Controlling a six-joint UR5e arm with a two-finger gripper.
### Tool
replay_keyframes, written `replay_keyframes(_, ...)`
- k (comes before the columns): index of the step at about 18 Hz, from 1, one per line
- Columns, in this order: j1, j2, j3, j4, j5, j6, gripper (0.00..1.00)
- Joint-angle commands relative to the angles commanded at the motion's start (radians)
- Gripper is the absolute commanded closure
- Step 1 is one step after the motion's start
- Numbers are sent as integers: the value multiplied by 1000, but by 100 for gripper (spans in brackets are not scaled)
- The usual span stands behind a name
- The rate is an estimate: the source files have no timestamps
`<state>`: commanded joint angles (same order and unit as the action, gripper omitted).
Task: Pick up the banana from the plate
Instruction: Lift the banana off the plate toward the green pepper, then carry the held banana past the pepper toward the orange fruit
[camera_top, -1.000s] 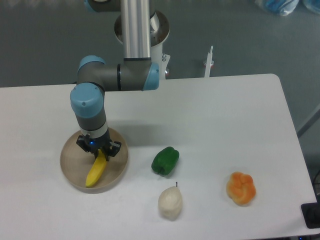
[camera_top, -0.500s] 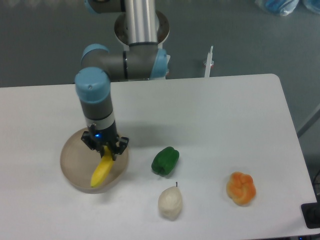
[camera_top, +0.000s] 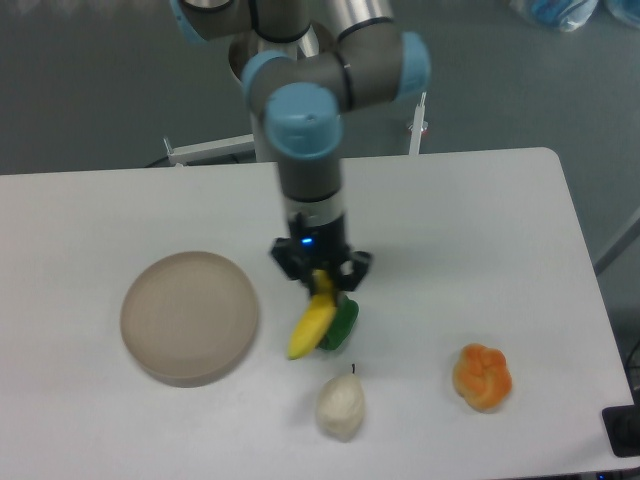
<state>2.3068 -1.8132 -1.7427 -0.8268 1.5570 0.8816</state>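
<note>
Gripper (camera_top: 322, 283) was clamped on the banana's (camera_top: 312, 323) top end, mid-table, clear of the plate (camera_top: 189, 316). Off-centre grip: it could swing, slip, hit the green pepper (camera_top: 343, 325).

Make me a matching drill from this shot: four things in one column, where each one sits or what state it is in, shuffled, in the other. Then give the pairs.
Things:
1. banana
2. plate
3. orange fruit
4. white pear

States or places:
A. empty, at the left
B. alone, toward the right
C. held in the gripper, hanging off the plate
D. nearest the table's front edge, below the green pepper

Pairs: 1-C, 2-A, 3-B, 4-D
</note>
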Motion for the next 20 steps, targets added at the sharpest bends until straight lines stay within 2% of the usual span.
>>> replay_keyframes(2, 58, -14, 17, 0, 3, 104, 67)
replay_keyframes(6, 80, -69, 124, -6, 2, 126, 67)
replay_keyframes(10, 79, -115, 176, -6, 3, 152, 67)
replay_keyframes(20, 80, -115, 176, -6, 5, 157, 67)
